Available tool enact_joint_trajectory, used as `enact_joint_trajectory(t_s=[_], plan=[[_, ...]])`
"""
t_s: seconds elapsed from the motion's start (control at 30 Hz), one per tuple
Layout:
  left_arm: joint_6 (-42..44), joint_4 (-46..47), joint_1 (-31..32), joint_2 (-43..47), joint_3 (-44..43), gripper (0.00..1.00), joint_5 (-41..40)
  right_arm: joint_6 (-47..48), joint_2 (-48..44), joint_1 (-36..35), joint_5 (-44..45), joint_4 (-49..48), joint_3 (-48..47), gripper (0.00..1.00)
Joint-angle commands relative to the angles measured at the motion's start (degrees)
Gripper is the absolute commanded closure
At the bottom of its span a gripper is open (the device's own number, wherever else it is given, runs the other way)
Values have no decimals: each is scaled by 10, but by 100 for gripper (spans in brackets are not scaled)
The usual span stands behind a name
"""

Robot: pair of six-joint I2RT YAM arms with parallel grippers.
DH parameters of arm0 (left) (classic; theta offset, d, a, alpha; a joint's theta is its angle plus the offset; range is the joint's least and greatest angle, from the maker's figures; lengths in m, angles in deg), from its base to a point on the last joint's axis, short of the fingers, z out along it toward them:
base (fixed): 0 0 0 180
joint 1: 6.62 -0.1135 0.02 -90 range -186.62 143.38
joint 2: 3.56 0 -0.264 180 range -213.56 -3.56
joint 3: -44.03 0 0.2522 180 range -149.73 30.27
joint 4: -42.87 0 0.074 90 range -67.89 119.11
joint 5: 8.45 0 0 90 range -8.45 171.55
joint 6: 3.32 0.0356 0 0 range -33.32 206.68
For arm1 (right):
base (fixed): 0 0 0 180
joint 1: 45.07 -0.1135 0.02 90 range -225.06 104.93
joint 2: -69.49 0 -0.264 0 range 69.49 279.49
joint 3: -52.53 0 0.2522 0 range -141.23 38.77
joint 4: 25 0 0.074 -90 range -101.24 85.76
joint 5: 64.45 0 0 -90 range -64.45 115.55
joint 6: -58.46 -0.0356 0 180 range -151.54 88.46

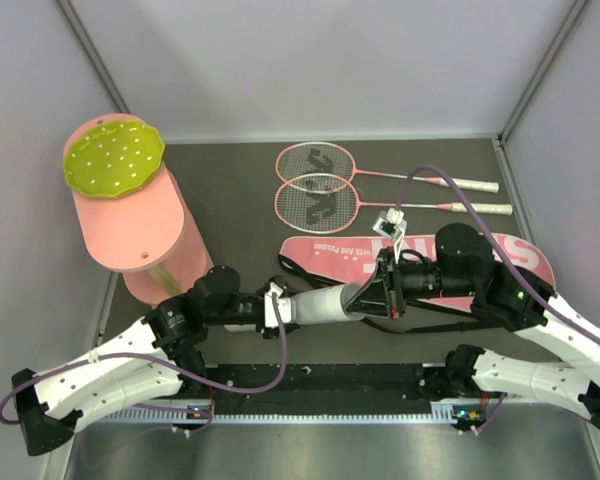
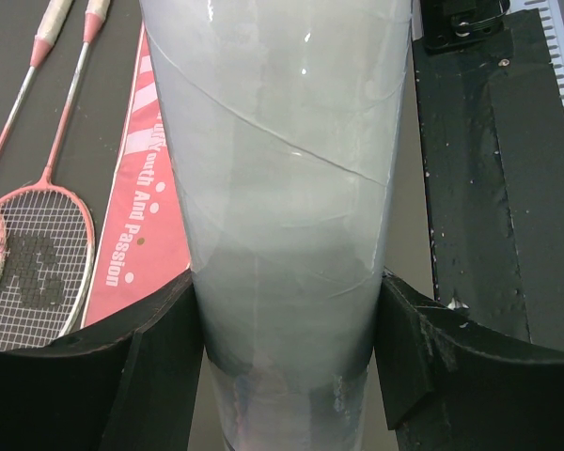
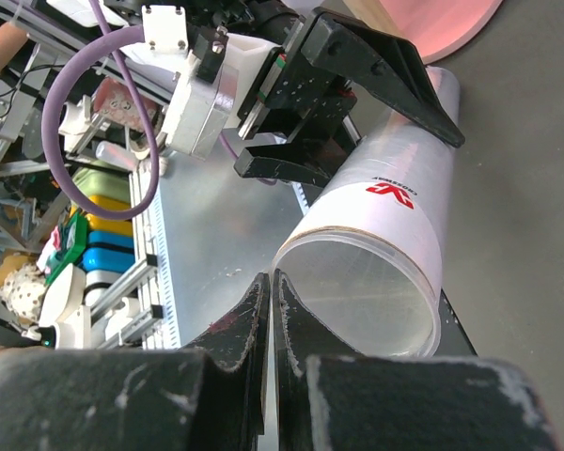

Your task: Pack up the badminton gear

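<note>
The left gripper [image 1: 278, 306] clamps the white tube [image 1: 320, 303], level near table centre. The right gripper [image 3: 271, 287], fingers pressed together, sits at its open mouth, perhaps touching the rim. The rackets [image 1: 317, 202] lie at 12 o'clock, the pink bag [image 1: 330, 250] between.

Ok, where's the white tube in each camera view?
Top external: white tube low centre, lying crosswise.
Left wrist: fills the middle, running top to bottom.
Right wrist: right of centre, open mouth towards the camera.
Shared landmark: the left hand clamped round it.
</note>
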Motion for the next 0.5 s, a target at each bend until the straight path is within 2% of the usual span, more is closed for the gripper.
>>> enact_joint_trajectory(t_s=[0.0, 0.47], plan=[[9, 31, -1, 9, -24, 100, 18, -8, -6, -10, -10, -32, 8, 100], [19, 30, -1, 24, -17, 100, 47, -28, -17, -11, -55, -71, 33, 100]])
